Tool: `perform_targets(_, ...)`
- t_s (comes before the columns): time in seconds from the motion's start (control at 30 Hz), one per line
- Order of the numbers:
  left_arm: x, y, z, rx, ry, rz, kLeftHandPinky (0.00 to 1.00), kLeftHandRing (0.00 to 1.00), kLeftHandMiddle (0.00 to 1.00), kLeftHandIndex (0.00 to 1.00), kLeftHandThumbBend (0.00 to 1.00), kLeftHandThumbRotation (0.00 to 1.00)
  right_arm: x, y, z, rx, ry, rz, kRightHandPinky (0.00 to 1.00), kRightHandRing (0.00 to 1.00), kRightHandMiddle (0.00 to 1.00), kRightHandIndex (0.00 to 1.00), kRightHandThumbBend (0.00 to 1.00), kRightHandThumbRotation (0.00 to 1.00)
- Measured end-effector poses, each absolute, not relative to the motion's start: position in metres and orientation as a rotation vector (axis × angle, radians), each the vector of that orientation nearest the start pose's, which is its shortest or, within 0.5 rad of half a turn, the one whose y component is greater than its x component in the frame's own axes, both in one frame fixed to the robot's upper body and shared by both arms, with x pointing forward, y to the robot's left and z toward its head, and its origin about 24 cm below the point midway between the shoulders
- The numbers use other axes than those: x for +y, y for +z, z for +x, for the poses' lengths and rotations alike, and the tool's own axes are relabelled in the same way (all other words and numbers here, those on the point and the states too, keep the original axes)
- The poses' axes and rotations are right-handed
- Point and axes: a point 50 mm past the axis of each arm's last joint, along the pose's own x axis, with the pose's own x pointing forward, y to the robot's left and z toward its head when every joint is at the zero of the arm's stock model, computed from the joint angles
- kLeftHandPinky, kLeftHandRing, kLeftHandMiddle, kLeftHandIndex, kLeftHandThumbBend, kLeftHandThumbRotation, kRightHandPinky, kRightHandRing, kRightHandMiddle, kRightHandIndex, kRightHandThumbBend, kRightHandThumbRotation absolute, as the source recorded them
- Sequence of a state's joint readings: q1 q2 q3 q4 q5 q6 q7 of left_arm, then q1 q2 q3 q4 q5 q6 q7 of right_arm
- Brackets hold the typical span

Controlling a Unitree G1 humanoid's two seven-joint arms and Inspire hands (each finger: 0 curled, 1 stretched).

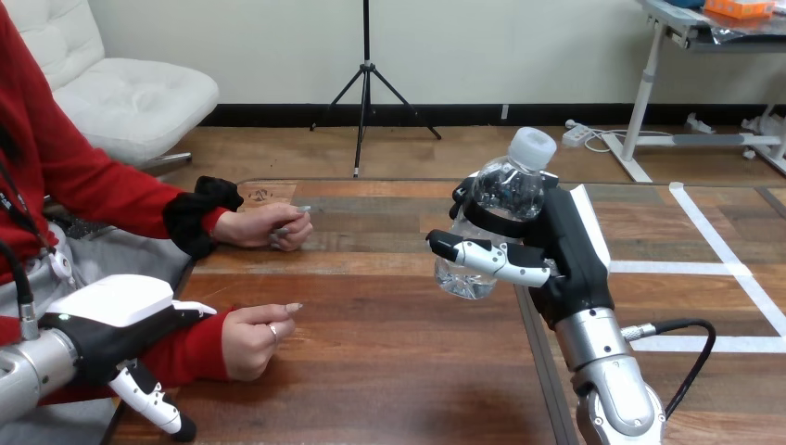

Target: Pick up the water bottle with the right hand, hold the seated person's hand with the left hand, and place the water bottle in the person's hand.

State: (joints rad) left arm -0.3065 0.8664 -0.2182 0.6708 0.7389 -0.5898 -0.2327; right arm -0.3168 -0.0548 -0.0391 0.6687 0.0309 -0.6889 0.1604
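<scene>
Our right hand (564,252) clasped the water bottle (508,190) above the table (399,371) | left hand (120,320) beside the person's nearer hand (255,341), grip we couldn't tell

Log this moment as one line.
right hand: shut on water bottle, off table | left hand: over person's nearer wrist, grasp unclear | handover: not done

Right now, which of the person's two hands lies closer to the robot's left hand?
The person's lower hand, right beside the left hand; the person's upper hand rests farther across the table.
</scene>
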Motion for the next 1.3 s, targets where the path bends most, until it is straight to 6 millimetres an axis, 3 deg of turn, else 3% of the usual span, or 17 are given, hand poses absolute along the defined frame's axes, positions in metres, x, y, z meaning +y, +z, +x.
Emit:
perform_targets(0.73, 0.2954, 0.0475, 0.279, 0.143, -0.621, 1.565, 0.67, 0.74, 0.8, 0.83, 1.0, 0.29, -0.1453, 0.0441, 0.2905, -0.336, 0.19, -0.034, 0.32, 0.37, 0.43, 0.44, 0.83, 0.0)
perform_targets(1.3, 0.2934, 0.0445, 0.2817, 0.115, -0.579, 1.54, 0.63, 0.69, 0.74, 0.76, 1.0, 0.14, -0.1477, 0.0442, 0.2874, -0.328, 0.187, -0.005, 0.32, 0.37, 0.43, 0.45, 0.82, 0.0)
